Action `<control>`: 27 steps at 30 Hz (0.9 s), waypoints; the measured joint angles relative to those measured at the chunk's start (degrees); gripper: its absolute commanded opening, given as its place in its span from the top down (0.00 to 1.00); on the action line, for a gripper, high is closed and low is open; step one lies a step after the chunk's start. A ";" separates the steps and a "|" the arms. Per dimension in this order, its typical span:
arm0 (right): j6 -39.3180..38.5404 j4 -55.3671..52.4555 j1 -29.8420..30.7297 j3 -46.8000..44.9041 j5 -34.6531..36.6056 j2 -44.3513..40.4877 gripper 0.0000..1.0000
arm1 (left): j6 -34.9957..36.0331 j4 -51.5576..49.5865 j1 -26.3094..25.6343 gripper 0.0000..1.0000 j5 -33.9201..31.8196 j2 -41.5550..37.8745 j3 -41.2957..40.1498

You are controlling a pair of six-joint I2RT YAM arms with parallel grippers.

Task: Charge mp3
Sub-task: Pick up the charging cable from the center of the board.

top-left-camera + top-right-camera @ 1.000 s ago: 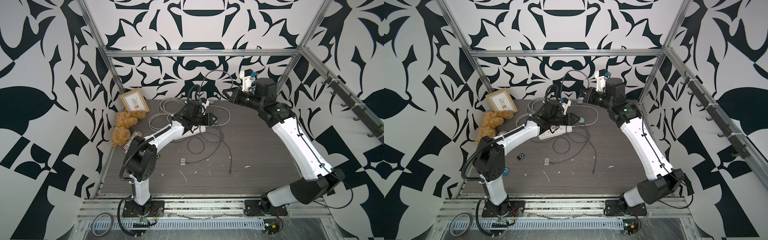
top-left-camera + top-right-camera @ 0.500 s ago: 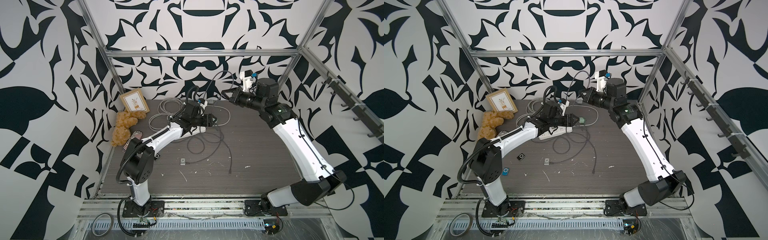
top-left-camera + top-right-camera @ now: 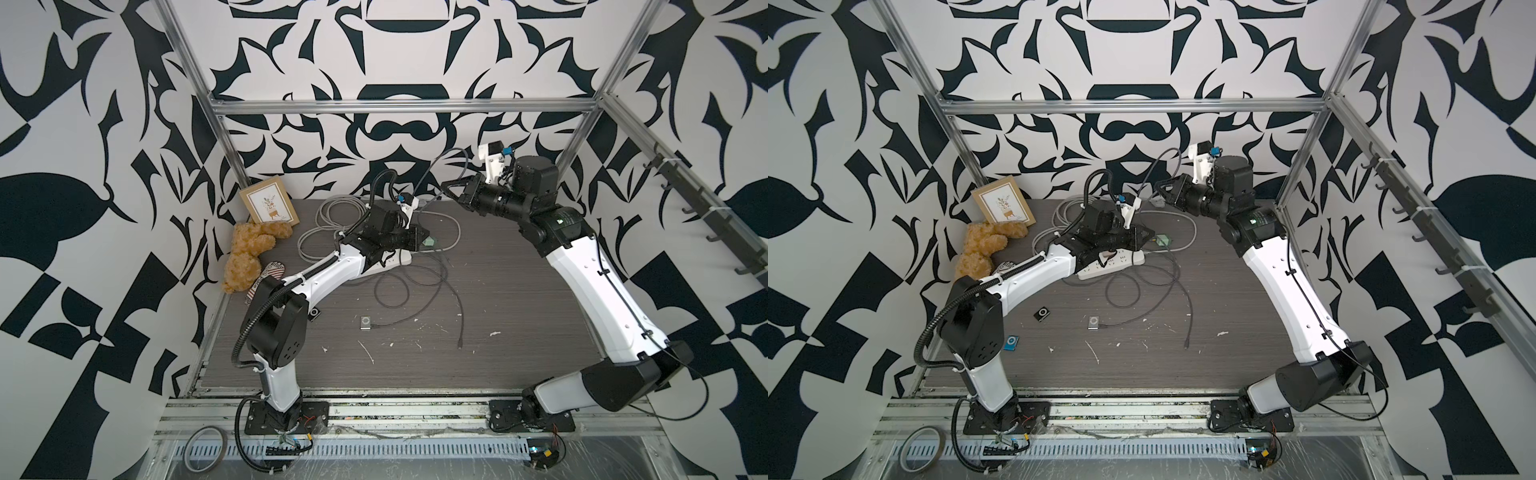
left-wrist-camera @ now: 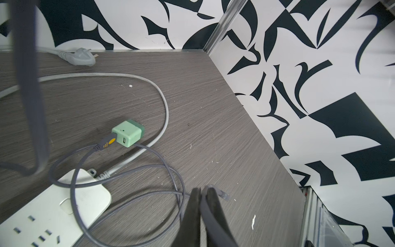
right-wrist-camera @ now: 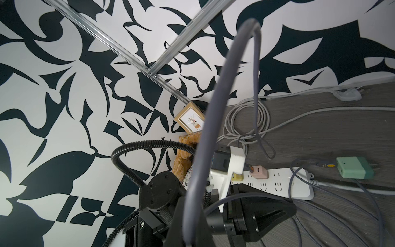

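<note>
My left gripper [image 4: 202, 189] has its jaws pressed flat together, well above the table [image 3: 498, 291], with the tips just beside some cable loops [image 4: 179, 177]. My right gripper [image 3: 449, 186] is raised near the back wall and clamped on the grey cable [image 5: 195, 175], which arches up out of my jaws and drops back down.

Just past my left jaws the green charger [image 4: 128, 132] lies loose on the table, off the end of the white power strip [image 4: 53, 211]. A plug with a yellow dot sits in the charger's port, and its prongs are bare.

The silver mp3 [image 3: 365, 323] lies flat in the front middle, well apart from both grippers. A thin cable reaches its side, but I cannot tell whether it is seated. A black mp3 [image 3: 1041, 313] and a blue mp3 [image 3: 1010, 343] lie near my left arm's base.

The table is dark grey wood-grain flecked with white scraps. Black-and-white patterned walls and an aluminium frame [image 3: 399, 107] enclose it. A teddy bear [image 3: 249, 249] and a framed card [image 3: 270, 205] sit in the far left corner.
</note>
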 measured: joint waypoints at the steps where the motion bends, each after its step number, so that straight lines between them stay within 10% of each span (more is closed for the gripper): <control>1: 0.20 -0.09 -1.16 -0.57 -0.52 0.00 1.00 | 0.00 -0.66 0.00 0.93 0.46 -0.09 0.48; 3: 0.50 0.33 -3.72 -2.49 -1.90 -0.04 0.89 | 0.09 -2.49 0.04 0.94 1.77 -0.26 2.01; 5: 1.09 0.61 -7.06 -5.64 -3.65 -0.02 0.56 | -0.02 -3.96 0.26 0.94 3.54 -0.48 3.61; 10: -3.56 -3.02 -13.57 -13.09 -7.93 0.11 0.38 | -0.13 -9.75 1.27 0.94 9.53 -0.59 9.18; 27: -19.15 -9.22 -13.31 -32.87 -15.08 -13.53 0.53 | 6.01 -25.53 1.92 0.94 18.21 1.42 19.85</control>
